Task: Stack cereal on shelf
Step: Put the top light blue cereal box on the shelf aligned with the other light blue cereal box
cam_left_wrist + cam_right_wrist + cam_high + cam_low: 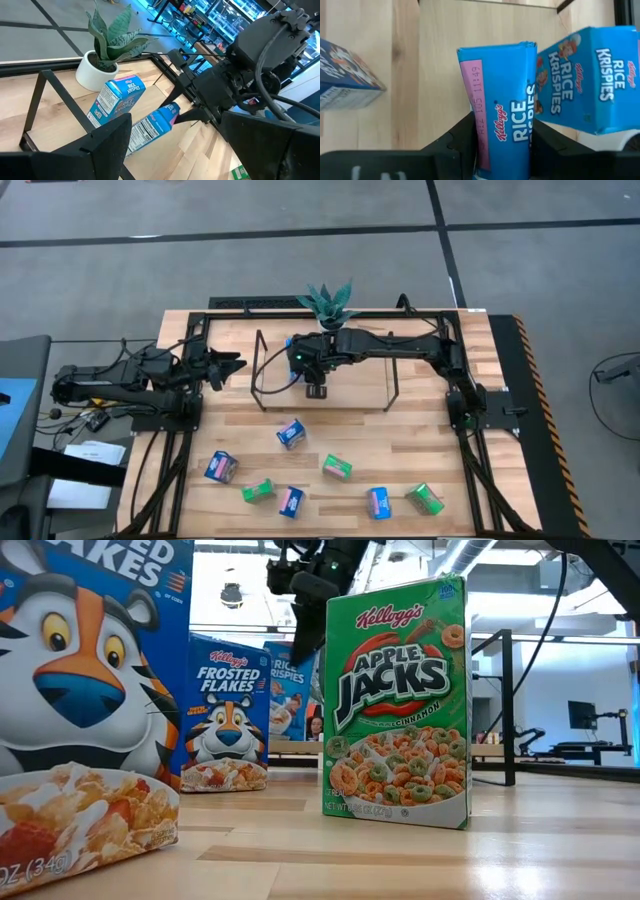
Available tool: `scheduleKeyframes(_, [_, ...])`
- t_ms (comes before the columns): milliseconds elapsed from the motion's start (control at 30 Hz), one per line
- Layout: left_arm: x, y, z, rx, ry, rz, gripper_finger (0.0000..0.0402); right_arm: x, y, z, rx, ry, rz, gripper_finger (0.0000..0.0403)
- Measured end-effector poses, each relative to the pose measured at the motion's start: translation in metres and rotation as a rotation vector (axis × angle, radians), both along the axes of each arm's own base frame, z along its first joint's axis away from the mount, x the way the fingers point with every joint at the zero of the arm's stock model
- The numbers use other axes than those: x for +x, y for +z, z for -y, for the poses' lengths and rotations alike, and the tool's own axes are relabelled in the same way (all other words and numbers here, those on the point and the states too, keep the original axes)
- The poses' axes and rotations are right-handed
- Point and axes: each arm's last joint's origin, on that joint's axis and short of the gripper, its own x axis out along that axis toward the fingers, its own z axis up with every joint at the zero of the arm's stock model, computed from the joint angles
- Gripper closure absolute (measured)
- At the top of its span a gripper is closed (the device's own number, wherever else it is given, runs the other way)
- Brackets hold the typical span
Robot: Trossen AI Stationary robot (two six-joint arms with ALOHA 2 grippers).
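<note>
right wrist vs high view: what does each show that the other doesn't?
Only the right wrist view: Rice Krispies print on the held box, the fingers clamped on its sides, and a second Rice Krispies box beside it.
Only the high view: the left gripper open and waiting at the table's left, the plant, and loose boxes in front.
Both: the right gripper over the shelf.

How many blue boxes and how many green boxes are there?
blue boxes: 6
green boxes: 3
Total: 9
</note>
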Motion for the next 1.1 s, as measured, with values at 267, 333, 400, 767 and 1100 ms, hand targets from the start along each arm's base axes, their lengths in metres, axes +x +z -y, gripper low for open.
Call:
scheduleKeyframes(267, [0.0,0.0,0.0,0.0,0.0,0.0,0.0102,0.0,0.0,0.003,0.006,-0.015,0.006,0.0236])
scheduleKeyframes(333, [0.0,0.0,0.0,0.0,0.0,0.0,0.0102,0.0,0.0,0.003,0.005,-0.015,0.007,0.0229])
scheduleKeyframes(400, [0.0,0.0,0.0,0.0,0.0,0.0,0.0102,0.0,0.0,0.005,0.011,-0.031,0.016,0.0223])
scheduleKeyframes(767, [0.0,0.0,0.0,-0.004,0.0,0.002,0.0102,0.0,0.001,0.011,0.02,-0.065,0.029,0.0179])
scheduleKeyframes(1100, [0.0,0.0,0.0,-0.006,0.0,0.003,0.0102,0.003,0.003,0.011,0.019,-0.058,0.064,0.0183])
